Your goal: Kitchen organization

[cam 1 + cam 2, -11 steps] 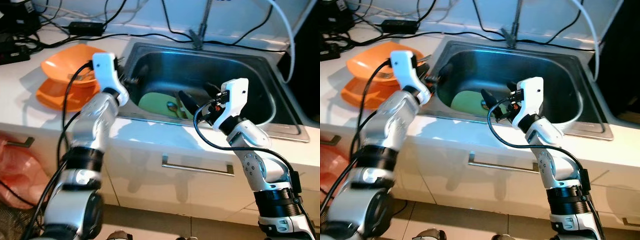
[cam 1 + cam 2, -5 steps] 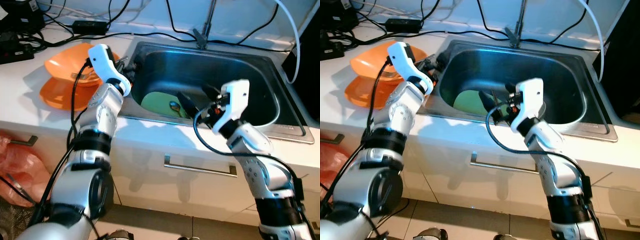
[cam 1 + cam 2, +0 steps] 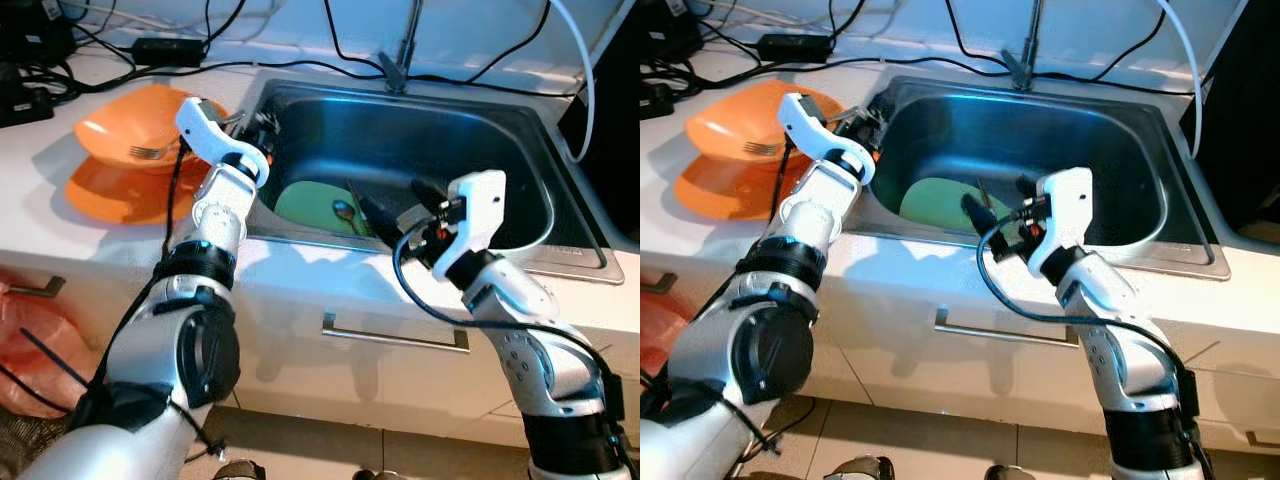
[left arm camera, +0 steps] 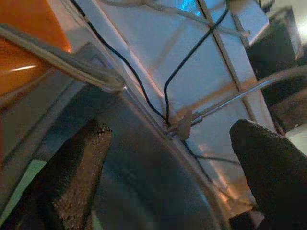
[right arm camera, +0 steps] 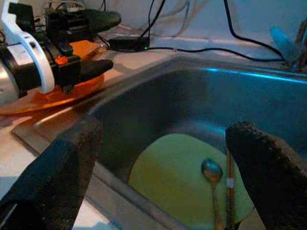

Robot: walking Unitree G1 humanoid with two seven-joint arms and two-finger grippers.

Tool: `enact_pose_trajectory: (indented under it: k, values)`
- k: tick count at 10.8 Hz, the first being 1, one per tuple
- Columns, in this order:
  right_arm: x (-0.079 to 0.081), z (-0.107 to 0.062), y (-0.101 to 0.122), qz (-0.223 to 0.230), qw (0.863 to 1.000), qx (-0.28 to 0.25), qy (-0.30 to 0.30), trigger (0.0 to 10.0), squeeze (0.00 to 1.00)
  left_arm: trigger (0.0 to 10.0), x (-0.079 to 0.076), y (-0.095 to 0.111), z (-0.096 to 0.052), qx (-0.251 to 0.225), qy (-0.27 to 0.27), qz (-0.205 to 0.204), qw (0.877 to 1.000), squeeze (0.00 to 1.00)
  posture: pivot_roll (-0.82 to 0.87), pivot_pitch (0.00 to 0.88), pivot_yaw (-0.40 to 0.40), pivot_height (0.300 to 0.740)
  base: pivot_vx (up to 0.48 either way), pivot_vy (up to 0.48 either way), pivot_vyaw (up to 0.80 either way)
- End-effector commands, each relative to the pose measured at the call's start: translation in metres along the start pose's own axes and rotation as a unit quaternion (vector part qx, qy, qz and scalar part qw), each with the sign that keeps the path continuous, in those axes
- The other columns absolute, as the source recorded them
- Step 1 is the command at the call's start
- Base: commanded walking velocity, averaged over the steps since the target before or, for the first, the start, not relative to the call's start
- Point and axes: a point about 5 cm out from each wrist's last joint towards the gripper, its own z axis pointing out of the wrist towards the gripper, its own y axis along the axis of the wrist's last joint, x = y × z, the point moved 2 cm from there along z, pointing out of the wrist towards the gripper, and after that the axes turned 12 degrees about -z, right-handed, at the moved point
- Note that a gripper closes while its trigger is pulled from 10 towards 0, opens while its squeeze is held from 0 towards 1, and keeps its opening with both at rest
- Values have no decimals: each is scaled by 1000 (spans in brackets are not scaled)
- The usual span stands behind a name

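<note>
Compared with one second earlier, both arms have shifted only slightly: the left end effector [image 3: 262, 128] sits closer over the sink's left rim, and the right end effector [image 3: 392, 203] remains above the near edge of the sink [image 3: 520, 130]. On the sink floor lies a pale green plate [image 3: 310, 205]; on it rest a spoon [image 5: 212, 171] and a thin stick-like utensil [image 5: 229, 182], long axes side by side, with the spoon's bowl at the far end. Right end effector: fingers [image 5: 57, 179] spread wide, holding nothing. Left end effector: fingers [image 4: 76, 167] also spread, empty. Two orange bowls [image 3: 130, 135] are stacked on the white worktop [image 3: 60, 230] left of the sink, a fork [image 3: 150, 152] in the upper one. Black cables trail along the back wall.
</note>
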Motion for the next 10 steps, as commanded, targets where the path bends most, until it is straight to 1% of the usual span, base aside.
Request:
enact_pose_trajectory:
  k: [1,2,3,5,6,9,10]
  values:
    - [-1,-3,4,-2,1000,-3,-2,10000,733,10000,-2,4,2,-15,2,-10,1000,0,-42,123,-24,740,0,0,0]
    - [-1,-4,3,-2,1000,0,-3,10000,733,10000,-2,11,2,-30,5,-7,999,0,-44,123,-24,740,0,0,0]
    - [-2,-5,2,-1,1000,4,-4,10000,729,10000,-4,22,3,-49,5,3,999,0,-40,123,-23,740,0,0,0]
    - [-1,-3,2,2,1000,4,-4,10000,729,10000,1,32,2,-66,21,-12,998,0,-36,120,-23,740,0,0,0]
    - [-2,-3,2,3,1000,4,-5,10000,733,10000,4,37,1,-74,26,-13,997,0,-36,118,-23,740,0,0,0]
    - [-3,-3,2,4,1000,4,-8,10000,729,10000,4,43,2,-81,30,-24,996,0,-33,118,-24,740,0,0,0]
    - [-4,-2,2,5,1000,5,-9,10000,733,4667,3,43,2,-84,27,-31,996,0,-30,118,-26,740,0,0,0]
